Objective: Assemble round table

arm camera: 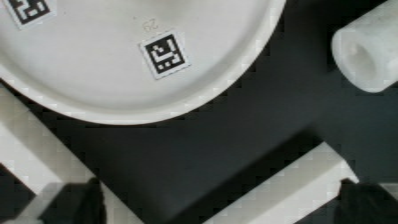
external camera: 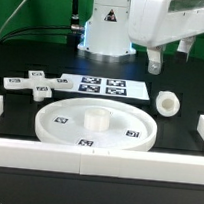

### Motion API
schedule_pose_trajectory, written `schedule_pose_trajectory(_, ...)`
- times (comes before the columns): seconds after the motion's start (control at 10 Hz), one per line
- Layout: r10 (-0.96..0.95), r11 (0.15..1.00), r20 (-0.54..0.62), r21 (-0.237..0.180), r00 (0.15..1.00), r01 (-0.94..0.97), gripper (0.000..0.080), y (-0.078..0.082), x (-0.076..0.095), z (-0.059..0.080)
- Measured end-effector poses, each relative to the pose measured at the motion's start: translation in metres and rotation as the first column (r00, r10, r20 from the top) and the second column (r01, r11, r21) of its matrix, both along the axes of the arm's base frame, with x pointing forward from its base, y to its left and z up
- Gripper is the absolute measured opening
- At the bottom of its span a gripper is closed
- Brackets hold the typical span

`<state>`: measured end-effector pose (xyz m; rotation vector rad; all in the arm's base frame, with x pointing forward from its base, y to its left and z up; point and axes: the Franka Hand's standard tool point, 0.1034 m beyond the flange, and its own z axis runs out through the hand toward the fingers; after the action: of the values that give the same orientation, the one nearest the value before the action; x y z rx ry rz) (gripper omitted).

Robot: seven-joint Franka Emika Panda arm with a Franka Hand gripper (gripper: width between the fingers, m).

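White disc and cross-shaped piece with black-and-white square tags, white leg, black table.

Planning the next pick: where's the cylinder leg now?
Cylinder leg: exterior view's right, on the table beside the round disc's rim, right of the marker board.

Bright overhead light: the white disc glares against the black table, with a bluish sheen at twelve o'clock in the exterior view. In the wrist view the fingertips are blurred.
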<state>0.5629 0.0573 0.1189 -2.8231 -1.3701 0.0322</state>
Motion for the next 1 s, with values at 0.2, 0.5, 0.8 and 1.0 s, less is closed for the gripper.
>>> schedule_pose_trajectory(0.2,0.0,1.0,0.0,0.0,1.0,0.0,0.0649,0.0,0.0,0.0)
schedule_pose_trajectory(0.5,0.0,1.0,-0.001,0.0,1.0,0.0,0.0649,0.0,0.0,0.0)
schedule_pose_trajectory(0.8,0.085,0.996,0.015,0.0,0.996,-0.085,0.0649,-0.018,0.003,-0.011)
schedule_pose_trajectory(1.0,0.132,0.991,0.015,-0.002,0.991,-0.132,0.0649,-0.049,0.004,-0.031)
